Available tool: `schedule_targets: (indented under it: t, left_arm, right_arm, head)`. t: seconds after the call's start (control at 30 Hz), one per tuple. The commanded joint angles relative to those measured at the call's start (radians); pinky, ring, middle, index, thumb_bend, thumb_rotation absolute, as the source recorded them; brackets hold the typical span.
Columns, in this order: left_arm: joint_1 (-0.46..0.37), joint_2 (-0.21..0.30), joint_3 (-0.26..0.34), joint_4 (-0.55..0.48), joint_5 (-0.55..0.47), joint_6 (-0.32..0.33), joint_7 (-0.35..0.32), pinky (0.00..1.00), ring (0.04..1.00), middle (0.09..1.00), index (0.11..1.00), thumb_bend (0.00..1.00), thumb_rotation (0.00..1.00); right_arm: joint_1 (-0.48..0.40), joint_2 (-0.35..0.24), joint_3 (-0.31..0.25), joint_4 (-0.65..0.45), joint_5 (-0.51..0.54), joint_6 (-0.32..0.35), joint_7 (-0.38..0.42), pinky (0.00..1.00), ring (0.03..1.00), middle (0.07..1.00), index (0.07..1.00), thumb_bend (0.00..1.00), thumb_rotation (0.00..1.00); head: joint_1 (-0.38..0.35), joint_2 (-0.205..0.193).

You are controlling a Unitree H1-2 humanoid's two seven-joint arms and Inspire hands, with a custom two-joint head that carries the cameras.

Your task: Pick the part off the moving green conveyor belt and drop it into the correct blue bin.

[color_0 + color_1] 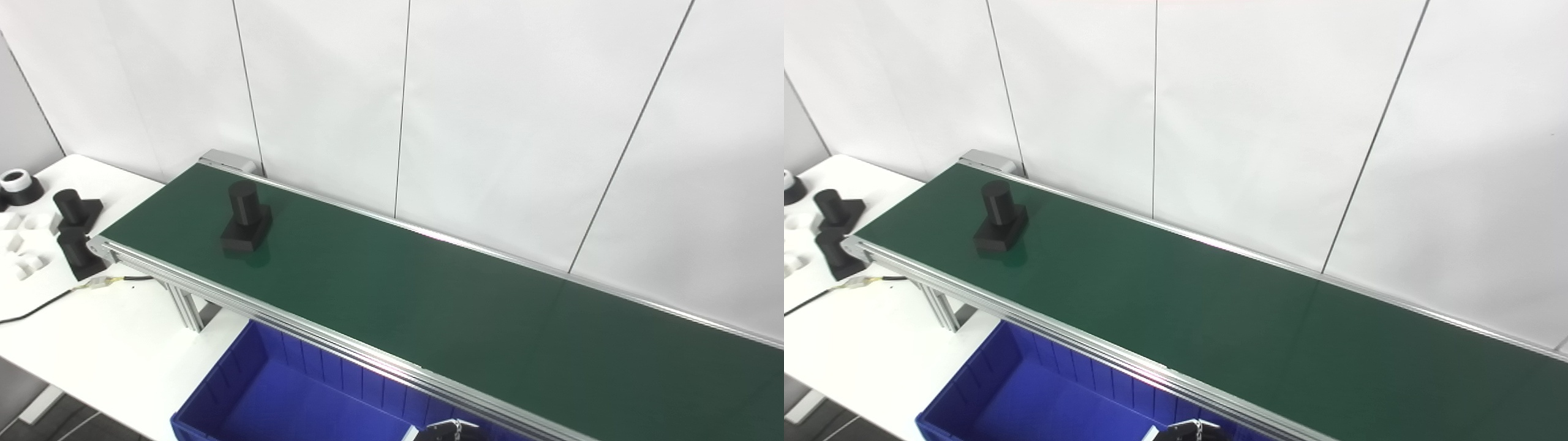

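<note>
A black part (245, 217), a cylinder on a square base, is standing upright on the green conveyor belt (429, 294) at ten o'clock. The blue bin (257, 392) is sitting at six. We are judging ourselves waiting to reach; whether our fingers are open, we cannot tell.

Black part (245, 218), upright cylinder on square base, on green belt (429, 300)
</note>
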Motion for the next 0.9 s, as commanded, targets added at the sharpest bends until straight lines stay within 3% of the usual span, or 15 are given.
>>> schedule_targets:
  t: [0.0, 0.37, 0.87]
  left_arm:
    - [-0.02, -0.009, -0.001, -0.014, -0.001, -0.034, 0.019, 0.72, 0.692, 0.674, 0.632, 0.73, 0.0]
    - [-0.012, -0.008, -0.002, -0.022, -0.019, -0.034, 0.004, 0.69, 0.671, 0.659, 0.628, 0.78, 0.0]
    - [-0.013, -0.008, 0.0, -0.017, -0.019, -0.034, 0.005, 0.69, 0.669, 0.659, 0.628, 0.79, 0.0]
  right_arm:
    - [-0.009, 0.008, -0.01, -0.012, 0.005, -0.043, 0.015, 0.79, 0.874, 0.917, 0.851, 0.57, 0.07]
    - [-0.008, 0.009, -0.013, -0.018, -0.021, -0.043, 0.003, 0.72, 0.844, 0.891, 0.85, 0.58, 0.06]
    - [-0.011, 0.012, -0.025, -0.014, -0.007, -0.043, 0.019, 0.73, 0.839, 0.888, 0.857, 0.56, 0.03]
  head:
    - [-0.003, 0.004]
    - [-0.022, 0.014]
    - [-0.012, 0.012]
